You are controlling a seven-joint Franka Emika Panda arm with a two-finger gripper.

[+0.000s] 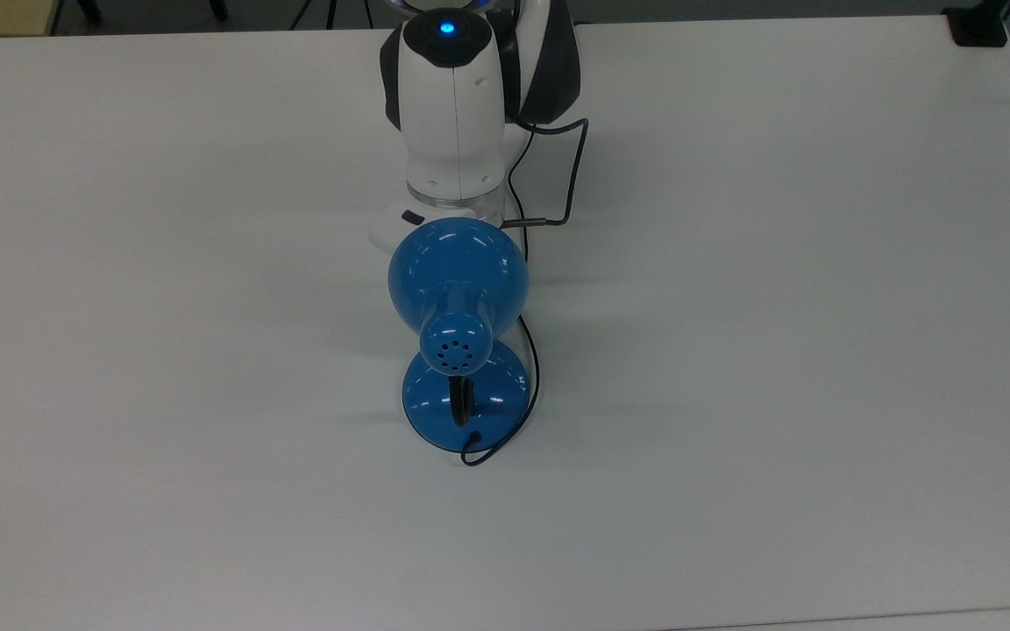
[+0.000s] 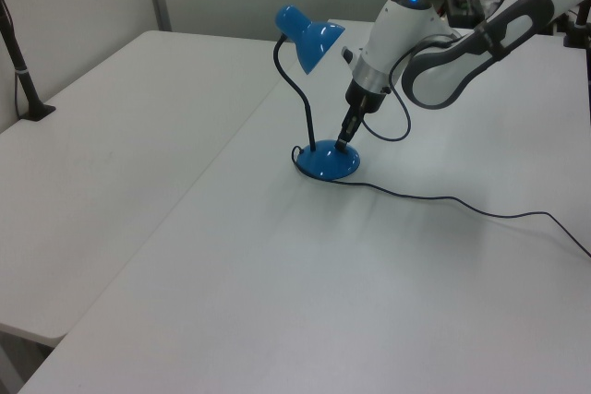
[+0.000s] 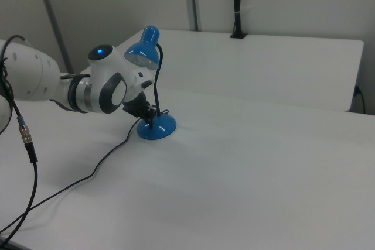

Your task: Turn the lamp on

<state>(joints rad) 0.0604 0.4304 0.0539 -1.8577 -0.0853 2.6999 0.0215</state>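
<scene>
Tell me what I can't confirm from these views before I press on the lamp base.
- Gripper: the tip sits at the lamp's base in the left view, but contact is too small to judge.
- Switch on the base: not discernible; in the top view the shade covers the gripper.
- Bulb lit or not: this can be told, no light falls under the shade, so it's off.

Glossy blue lamp (image 1: 457, 279), matt white table (image 1: 777, 350), smooth white plastic arm (image 1: 452, 114).

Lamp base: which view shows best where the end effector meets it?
The left view: the end effector tip sits at the lamp base's top, unobstructed. The right view shows it in plain sight too; in the top view the shade covers it.
</scene>
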